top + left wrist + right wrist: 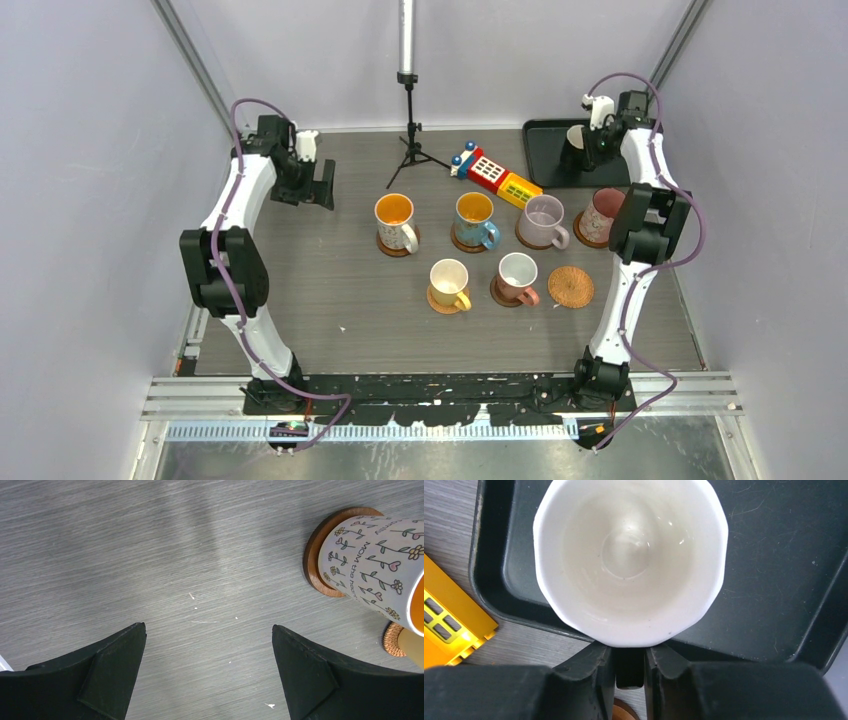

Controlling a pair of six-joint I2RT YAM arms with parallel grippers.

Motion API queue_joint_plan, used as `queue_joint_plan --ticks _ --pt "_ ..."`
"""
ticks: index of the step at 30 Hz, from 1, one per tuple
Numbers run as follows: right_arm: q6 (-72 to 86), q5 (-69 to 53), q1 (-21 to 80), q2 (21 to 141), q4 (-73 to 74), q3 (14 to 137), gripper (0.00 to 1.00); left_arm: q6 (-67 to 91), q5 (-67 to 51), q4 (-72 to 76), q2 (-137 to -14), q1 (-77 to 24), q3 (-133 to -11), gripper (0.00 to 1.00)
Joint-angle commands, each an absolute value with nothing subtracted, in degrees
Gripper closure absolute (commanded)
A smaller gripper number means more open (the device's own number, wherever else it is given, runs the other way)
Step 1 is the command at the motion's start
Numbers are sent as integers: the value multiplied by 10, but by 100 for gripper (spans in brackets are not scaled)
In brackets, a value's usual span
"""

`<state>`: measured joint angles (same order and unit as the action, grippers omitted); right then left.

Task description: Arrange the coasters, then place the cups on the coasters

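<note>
One flowered mug (370, 560) reads, seemingly, "MOM the hear".

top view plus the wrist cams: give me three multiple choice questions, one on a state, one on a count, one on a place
1. The left gripper is:
a) shut on a cup
b) open, holding nothing
c) shut on a coaster

2. How many coasters have no cup on them?
a) three
b) none
c) one

3. The black cup with the white inside stands:
a) on the black tray
b) in the left gripper
c) on a bare coaster

Answers:
1 b, its fingers stand wide apart over bare table.
2 c, only the woven coaster beside the pink cup is bare; six others each carry a cup.
3 a, the right wrist view shows the tray's floor and rim around it.
</note>
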<state>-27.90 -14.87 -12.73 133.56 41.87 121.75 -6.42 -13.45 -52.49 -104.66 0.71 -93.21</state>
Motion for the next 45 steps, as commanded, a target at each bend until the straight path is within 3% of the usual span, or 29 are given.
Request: queue_joint_plan --ticks 1,7,14,25,33,45 --pt "-269 -150 -126 1324 401 1246 76 -67 -135 -520 -1039 9 -959 0" --pt "-259 -167 -125 1287 370 1223 99 -69 -141 -520 -1036 9 -955 0" --pt "-221 -212 -125 1198 263 1150 100 -72 -147 -513 -1020 9 -940 0" --pt "-194 -285 -129 1068 219 1076 100 -74 -172 -495 -992 9 -911 0" --pt "-211 -357 -134 911 241 956 100 -74 -188 -483 -963 9 -878 0" --pt "-268 -348 -137 647 373 754 100 -65 -217 -462 -916 9 -826 0"
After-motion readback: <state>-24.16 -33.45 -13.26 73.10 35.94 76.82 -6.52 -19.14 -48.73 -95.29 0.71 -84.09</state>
